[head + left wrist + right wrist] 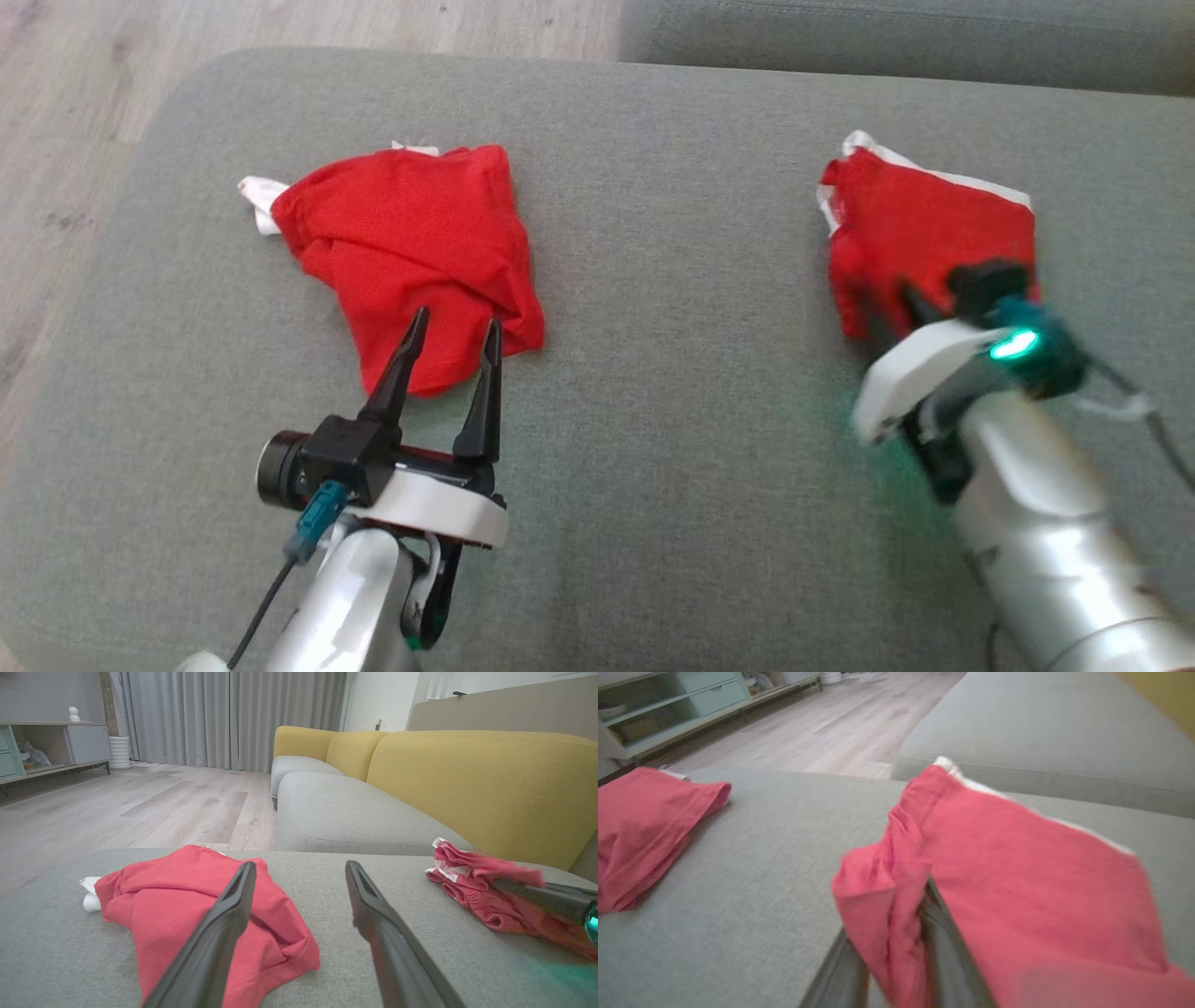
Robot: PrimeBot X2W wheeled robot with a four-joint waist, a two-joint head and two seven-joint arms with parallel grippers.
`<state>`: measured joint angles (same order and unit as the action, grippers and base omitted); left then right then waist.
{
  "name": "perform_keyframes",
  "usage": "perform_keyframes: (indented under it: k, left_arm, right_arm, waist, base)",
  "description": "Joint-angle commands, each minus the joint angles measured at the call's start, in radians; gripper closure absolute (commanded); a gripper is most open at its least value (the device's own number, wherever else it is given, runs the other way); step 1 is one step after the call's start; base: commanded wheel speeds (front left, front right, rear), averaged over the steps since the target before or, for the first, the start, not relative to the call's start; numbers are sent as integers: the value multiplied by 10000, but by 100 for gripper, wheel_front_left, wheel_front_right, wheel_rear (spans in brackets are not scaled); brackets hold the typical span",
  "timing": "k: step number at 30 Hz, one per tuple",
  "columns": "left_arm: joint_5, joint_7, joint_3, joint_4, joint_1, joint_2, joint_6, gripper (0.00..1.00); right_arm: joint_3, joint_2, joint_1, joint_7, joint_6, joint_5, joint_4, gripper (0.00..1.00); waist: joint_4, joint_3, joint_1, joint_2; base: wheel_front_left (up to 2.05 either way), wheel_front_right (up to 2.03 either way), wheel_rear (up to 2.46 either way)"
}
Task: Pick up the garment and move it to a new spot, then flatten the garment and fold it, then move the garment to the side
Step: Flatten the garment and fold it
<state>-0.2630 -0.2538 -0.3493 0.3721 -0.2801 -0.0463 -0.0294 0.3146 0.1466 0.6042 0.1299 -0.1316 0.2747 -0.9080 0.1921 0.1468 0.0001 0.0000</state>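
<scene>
One garment [411, 252] near cushion [653, 187] edge, second garment [924, 233] well apart

Bright red mesh-fabric garment [411, 243] on the left, white trim at its edge. The second red folded cloth garment [924, 233] is white-edged too. Under both, a plain grey-green woven sofa cushion [653, 373]. Mustard-yellow upholstered backrest [467, 779], pale grey wood-grain plank floor [140, 807], left gripper [456, 319] black-fingered.
</scene>
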Motion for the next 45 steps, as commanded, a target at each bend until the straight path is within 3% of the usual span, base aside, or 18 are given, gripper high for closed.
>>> perform_keyframes:
  k: [1, 6, 10, 16, 20, 25, 32, 39, 40, 41, 42, 45]
  left_arm:
    - [-73, -80, 327, -284, -280, -81, 51, 0]
    - [-80, -80, 350, -230, -267, -95, 70, 0]
    - [-83, -80, 394, -295, -249, -104, 91, 0]
    - [-89, -80, 531, -473, -153, -130, 155, 0]
    - [-143, -80, 644, -650, -46, -119, 198, 0]
    - [-147, -80, 678, -676, 139, -104, 170, 0]
    - [-125, -80, 806, -639, 409, -79, 108, 0]
    - [-7, -80, 843, -723, 267, -61, -29, 0]
    - [13, -80, 831, -740, 213, -59, -51, 0]
    - [13, -80, 831, -740, 213, -59, -51, 0]
    - [31, -80, 819, -761, 158, -57, -73, 0]
    - [74, -80, 782, -826, 2, -52, -115, 0]
  right_arm:
    - [285, -250, 313, 152, 9, -58, 213, 0]
    - [860, -730, 188, 607, 9, 37, -197, 0]
    - [523, -878, 161, 1085, 9, 288, -17, 0]
    - [-1550, -813, -140, 1309, 9, -131, 1402, 0]
    - [-3144, -831, -1202, 1314, 9, -1104, 3258, 0]
    - [-4148, -947, -2803, 1316, 9, -1616, 4812, 0]
    - [-3933, -960, -4377, 1317, 9, -751, 5768, 0]
    - [-3869, -962, -4254, 1318, 9, -815, 6050, 0]
    - [-3864, -962, -4174, 1318, 9, -860, 6045, 59]
    - [-3864, -962, -4174, 1318, 9, -860, 6045, 59]
    - [-3857, -962, -4075, 1316, 9, -936, 6039, 100]
    - [-3892, -962, -3665, 1208, 9, -1199, 6019, 100]
  waist:
    - [-49, -19, -1, 0]
    - [-321, -194, -1, 0]
    - [-597, -395, -1, 0]
    - [-1065, -649, -1, 0]
    - [-1378, -711, -1, 0]
    - [-1666, -760, -1, 0]
    - [-1883, -693, -1, 0]
    - [-1774, -360, -1, 0]
    - [-1720, -283, -1, 0]
    - [-1720, -283, -1, 0]
    - [-1661, -188, -1, 0]
    - [-1445, 163, -1, 0]
  base:
    - [0, 0, 0]
    - [0, 0, 0]
    - [0, 0, 0]
    - [0, 0, 0]
    - [0, 0, 0]
    - [0, 0, 0]
    - [0, 0, 0]
    - [0, 0, 0]
    - [0, 0, 0]
    - [0, 0, 0]
    - [0, 0, 0]
    - [0, 0, 0]
